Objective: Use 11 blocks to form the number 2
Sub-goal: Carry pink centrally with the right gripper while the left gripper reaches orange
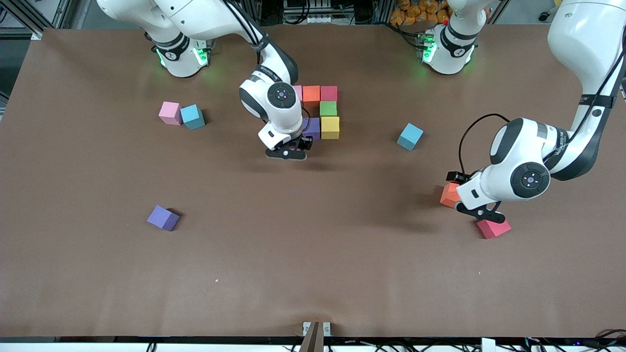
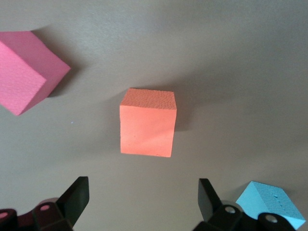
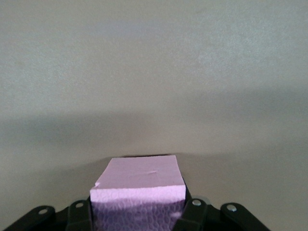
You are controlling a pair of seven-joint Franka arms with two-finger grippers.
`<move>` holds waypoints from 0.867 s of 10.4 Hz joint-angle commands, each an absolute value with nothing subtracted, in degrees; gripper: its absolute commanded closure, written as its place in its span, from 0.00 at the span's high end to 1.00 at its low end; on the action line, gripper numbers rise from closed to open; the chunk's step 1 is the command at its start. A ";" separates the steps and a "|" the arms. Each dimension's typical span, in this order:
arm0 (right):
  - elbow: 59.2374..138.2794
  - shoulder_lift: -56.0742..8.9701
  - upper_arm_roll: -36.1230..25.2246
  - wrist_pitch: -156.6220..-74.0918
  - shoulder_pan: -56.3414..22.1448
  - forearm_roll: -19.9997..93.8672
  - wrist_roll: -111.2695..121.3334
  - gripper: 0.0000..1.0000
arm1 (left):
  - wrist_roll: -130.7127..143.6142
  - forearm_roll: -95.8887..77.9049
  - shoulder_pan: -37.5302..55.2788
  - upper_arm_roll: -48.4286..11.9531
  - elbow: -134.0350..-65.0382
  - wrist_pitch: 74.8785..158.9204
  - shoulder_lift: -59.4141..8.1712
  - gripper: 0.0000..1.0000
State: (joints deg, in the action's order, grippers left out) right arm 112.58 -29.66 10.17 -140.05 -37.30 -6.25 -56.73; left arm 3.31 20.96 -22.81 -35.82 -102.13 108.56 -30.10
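Note:
A cluster of blocks stands mid-table near the robots: pink [image 1: 298, 92], orange [image 1: 311, 93] and crimson [image 1: 329, 93] in a row, with green [image 1: 328, 108], yellow [image 1: 330, 127] and purple [image 1: 311, 128] nearer the camera. My right gripper [image 1: 288, 152] [image 3: 138, 208] is low beside the cluster and shut on a pink block [image 3: 139, 185], which the hand mostly hides in the front view. My left gripper [image 1: 481, 212] [image 2: 143, 185] hangs open and empty over the table between a loose orange block [image 1: 449, 194] [image 2: 147, 124] and a crimson block [image 1: 494, 227] [image 2: 24, 72].
A loose pink block [image 1: 170, 112] touches a light-blue cube [image 1: 192, 116] toward the right arm's end. A purple block [image 1: 163, 217] lies nearer the camera. Another light-blue cube [image 1: 410, 136] [image 2: 272, 204] sits between the cluster and the left gripper.

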 commanded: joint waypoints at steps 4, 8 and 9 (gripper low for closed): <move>113.73 -29.00 9.84 -140.01 -37.71 -6.15 -57.48 0.28 | 0.97 21.80 -25.49 -36.74 -105.73 116.09 -32.08 1.00; 114.87 -29.00 10.19 -140.80 -37.97 -6.15 -57.74 0.28 | 1.05 22.41 -25.49 -36.39 -105.82 117.95 -33.31 1.00; 114.87 -29.00 10.20 -140.80 -37.97 -6.15 -57.74 0.28 | 1.05 23.89 -25.49 -36.39 -105.73 118.04 -33.92 1.00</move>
State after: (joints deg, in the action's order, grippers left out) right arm 113.85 -29.68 10.33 -140.14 -37.42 -6.25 -56.73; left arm 1.73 21.53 -24.69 -35.78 -105.39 117.18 -33.43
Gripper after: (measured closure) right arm 0.414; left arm 0.000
